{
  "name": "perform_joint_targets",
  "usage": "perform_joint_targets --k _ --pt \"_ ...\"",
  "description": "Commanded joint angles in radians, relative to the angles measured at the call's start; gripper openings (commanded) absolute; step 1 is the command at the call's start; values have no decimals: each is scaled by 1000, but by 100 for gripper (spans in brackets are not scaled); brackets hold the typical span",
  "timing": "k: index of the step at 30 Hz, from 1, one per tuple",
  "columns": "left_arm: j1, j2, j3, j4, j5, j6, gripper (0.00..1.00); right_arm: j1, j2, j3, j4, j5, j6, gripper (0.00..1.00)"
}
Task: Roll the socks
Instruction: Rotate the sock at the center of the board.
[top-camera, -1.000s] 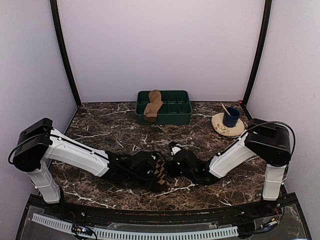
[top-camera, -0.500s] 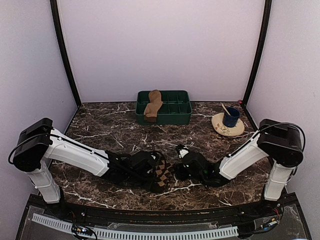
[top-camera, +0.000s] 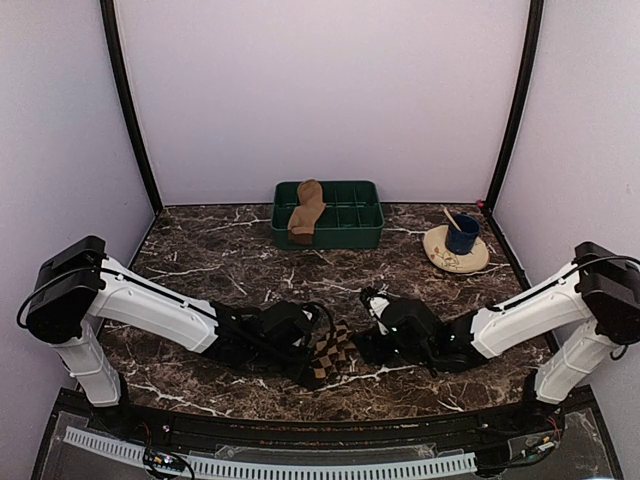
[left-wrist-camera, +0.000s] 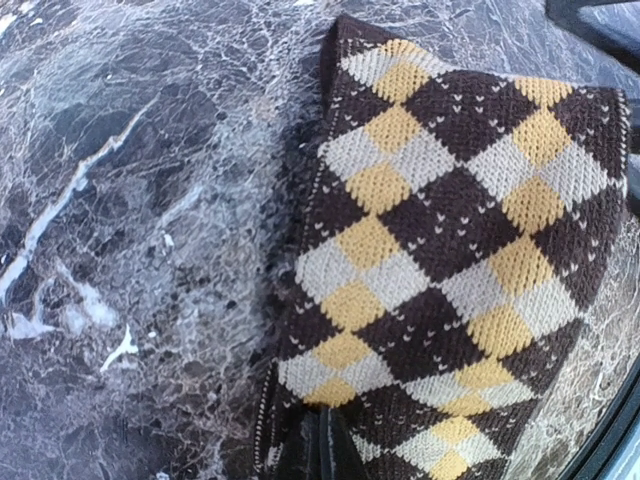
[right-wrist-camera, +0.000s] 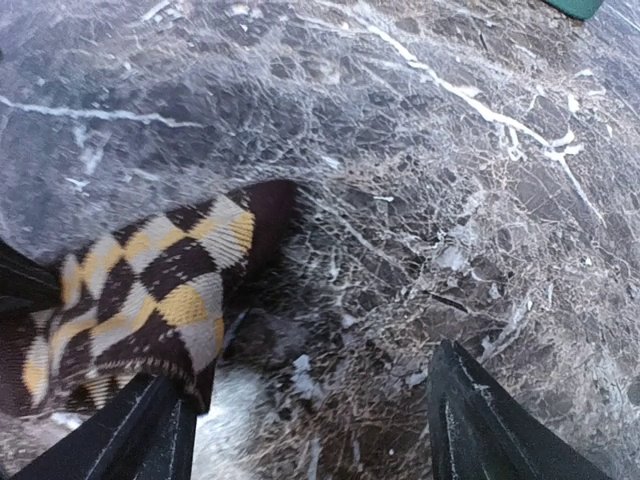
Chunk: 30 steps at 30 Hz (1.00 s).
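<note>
argyle sock (top-camera: 333, 352) is being pinched at one end, apparently, by closed left gripper (left-wrist-camera: 315, 455), front-centre on table (top-camera: 200, 260) | right gripper (right-wrist-camera: 315, 425) is being held open, empty, just beside it | tan sock (top-camera: 306, 210) is lying draped over tray (top-camera: 365, 236) | knit judged light, limp: free end to be gripped

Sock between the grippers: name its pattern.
Argyle sock: brown, yellow and grey diamonds; best in left wrist view.

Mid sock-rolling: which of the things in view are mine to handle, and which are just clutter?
For the job:
- argyle sock
- tan sock, lying across the left side of the green tray

Just lying about:
- the green tray itself
- blue cup
- tan saucer under the cup
</note>
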Motion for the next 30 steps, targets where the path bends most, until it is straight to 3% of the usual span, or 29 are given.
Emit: perform_joint_targets --k 1,12,15,18,20,30 --pt "4 -18 -28 -31 7 34 3 21 -76 -6 -104 -12 29 73" --pt "4 -38 -42 2 20 76 3 64 -193 7 -210 49 105 71" --pt "4 -52 -63 25 22 78 2 49 -206 37 -197 44 98 54" --pt "4 -56 -76 42 24 73 2 14 -157 106 -178 -19 100 19" --pt "4 -56 -79 45 25 71 2 -11 -106 154 -163 -80 119 2" --pt "4 -64 -82 56 19 80 1 -85 113 217 127 -390 290 0"
